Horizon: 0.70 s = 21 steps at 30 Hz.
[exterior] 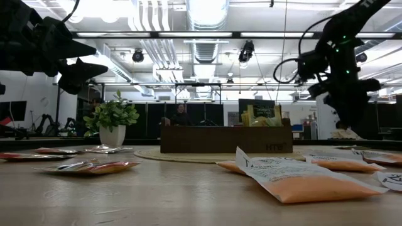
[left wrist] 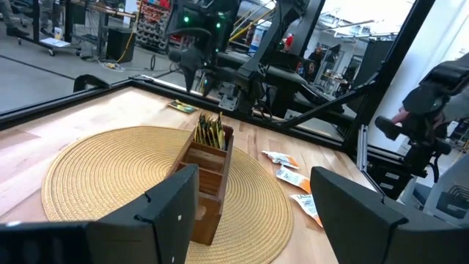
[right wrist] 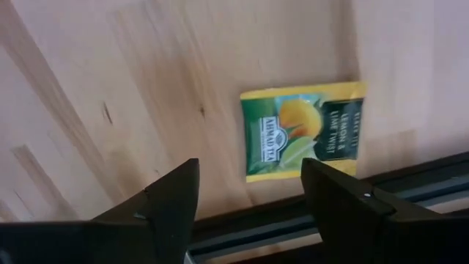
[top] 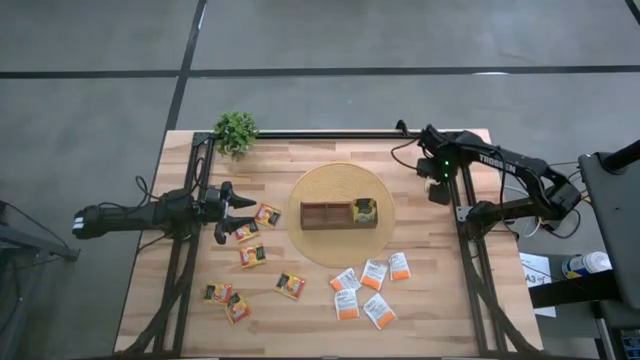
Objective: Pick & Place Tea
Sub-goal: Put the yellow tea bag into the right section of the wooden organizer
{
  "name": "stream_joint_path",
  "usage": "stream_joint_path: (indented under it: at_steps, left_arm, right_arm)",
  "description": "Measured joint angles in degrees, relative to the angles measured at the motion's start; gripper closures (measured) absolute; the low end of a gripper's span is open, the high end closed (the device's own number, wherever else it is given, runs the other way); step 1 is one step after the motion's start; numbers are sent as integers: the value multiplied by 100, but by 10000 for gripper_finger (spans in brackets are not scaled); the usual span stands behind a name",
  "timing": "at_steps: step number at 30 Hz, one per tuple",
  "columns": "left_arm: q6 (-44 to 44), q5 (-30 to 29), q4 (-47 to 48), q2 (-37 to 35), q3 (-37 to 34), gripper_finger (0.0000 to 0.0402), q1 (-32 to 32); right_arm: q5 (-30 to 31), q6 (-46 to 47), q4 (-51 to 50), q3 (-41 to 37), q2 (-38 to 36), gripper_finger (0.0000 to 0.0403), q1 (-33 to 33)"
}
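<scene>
Over table's far corner, right gripper [right wrist: 249,198] hovers above green-yellow sachet [right wrist: 303,130]

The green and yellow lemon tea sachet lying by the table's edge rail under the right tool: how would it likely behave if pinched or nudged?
The green-yellow sachet lies flat on the wood, so it probably slides rather than rolls or tips. It looks thin, likely light and somewhat floppy. Flush against the boards, its edge may be hard to catch. The open right tool hangs above it.
</scene>
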<state>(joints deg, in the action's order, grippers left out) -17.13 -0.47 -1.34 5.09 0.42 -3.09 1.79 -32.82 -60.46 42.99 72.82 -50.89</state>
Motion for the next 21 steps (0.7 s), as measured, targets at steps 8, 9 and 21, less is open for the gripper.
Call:
stream_joint_path:
  at_steps: [8,9,21]
  left_arm:
    - [-1,0,1,1,0,145,1]
    - [-2,0,2,2,-2,145,2]
    - [-1,0,2,2,-1,145,1]
  right_arm:
    - [148,-42,830,-446,0,153,-141]
    - [148,-42,910,-484,0,154,-140]
    - [280,266,1523,-913,150,164,-59]
